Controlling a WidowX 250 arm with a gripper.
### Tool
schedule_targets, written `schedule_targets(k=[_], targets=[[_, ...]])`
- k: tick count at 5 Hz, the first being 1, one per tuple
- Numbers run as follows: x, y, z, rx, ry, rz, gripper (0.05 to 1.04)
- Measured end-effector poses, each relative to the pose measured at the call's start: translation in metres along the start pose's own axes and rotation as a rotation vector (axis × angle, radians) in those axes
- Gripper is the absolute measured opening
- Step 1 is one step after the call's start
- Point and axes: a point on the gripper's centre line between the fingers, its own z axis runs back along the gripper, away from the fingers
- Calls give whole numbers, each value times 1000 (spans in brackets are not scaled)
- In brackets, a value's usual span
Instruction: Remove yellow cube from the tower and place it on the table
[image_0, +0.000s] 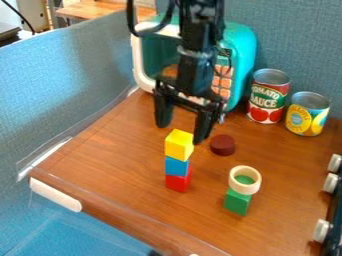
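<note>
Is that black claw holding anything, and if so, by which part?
Nothing is held: the gripper is open, and the yellow cube rests on the blue cube.

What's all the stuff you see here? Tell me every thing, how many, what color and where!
yellow cube: 1, yellow, top of tower
blue cube: 1, blue, tower's middle
red cube: 1, red, tower's bottom
green block: 1, green, right of tower
ring: 1, cream, on green block
round piece: 1, dark red, behind the ring
toy microwave: 1, teal and white, at the back
cans: 2, one mostly red, one yellow and blue, back right
knobs: 3, whitish, right edge
table: 1, brown, under everything
screens: 2, blue-grey, left and back
robot arm: 1, black, from the top edge
gripper: 1, black, near tower's top, jaws apart
</note>
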Motion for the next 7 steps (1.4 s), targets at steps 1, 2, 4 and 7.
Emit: schedule_targets(k=[1,2,4,7], targets=[[-1,0,-16,1,59,0,1001],[0,2,-28,3,98,8,961],[0,6,-29,-13,92,33,610],[-10,55,19,-55,-74,205,609]])
